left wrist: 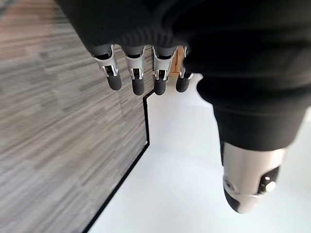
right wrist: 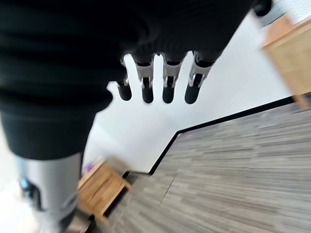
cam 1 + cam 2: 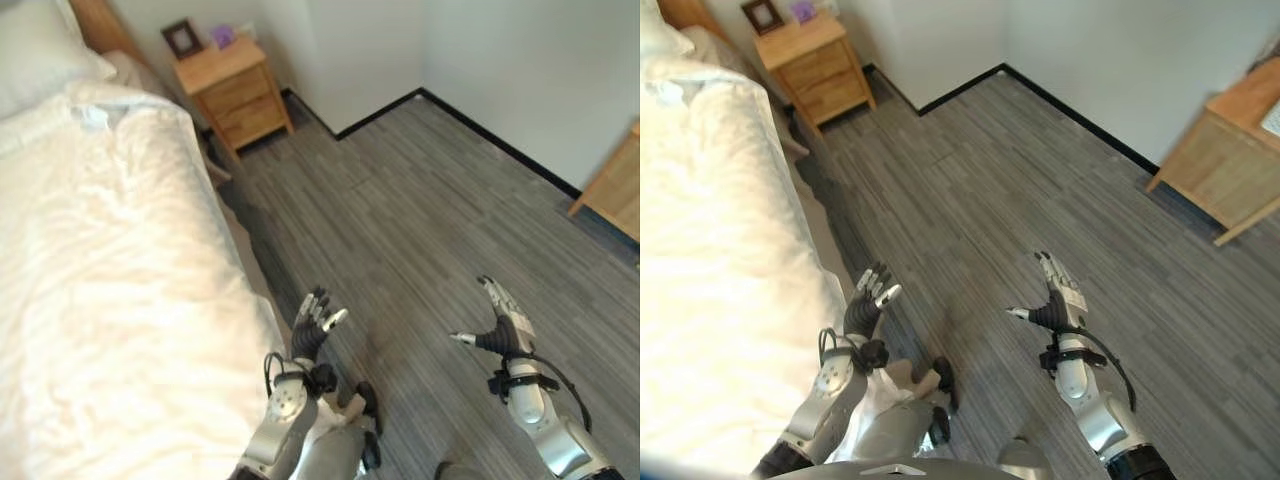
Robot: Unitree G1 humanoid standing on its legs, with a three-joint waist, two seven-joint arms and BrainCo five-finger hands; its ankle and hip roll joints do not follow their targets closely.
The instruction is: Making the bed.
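Observation:
The bed (image 3: 110, 260) fills the left side, covered by a rumpled white duvet (image 3: 710, 250), with a white pillow (image 3: 35, 55) at its far end. My left hand (image 3: 313, 325) is raised just off the bed's near right edge, fingers straight and holding nothing. My right hand (image 3: 503, 325) hovers over the floor well to the right, fingers spread and empty. In the wrist views the left fingers (image 1: 138, 77) and right fingers (image 2: 167, 85) hang straight with nothing between them.
A wooden nightstand (image 3: 232, 88) with a picture frame (image 3: 183, 38) and a purple object stands by the bed's head. Another wooden piece of furniture (image 3: 1230, 160) sits against the right wall. Grey plank floor (image 3: 420, 220) stretches between them.

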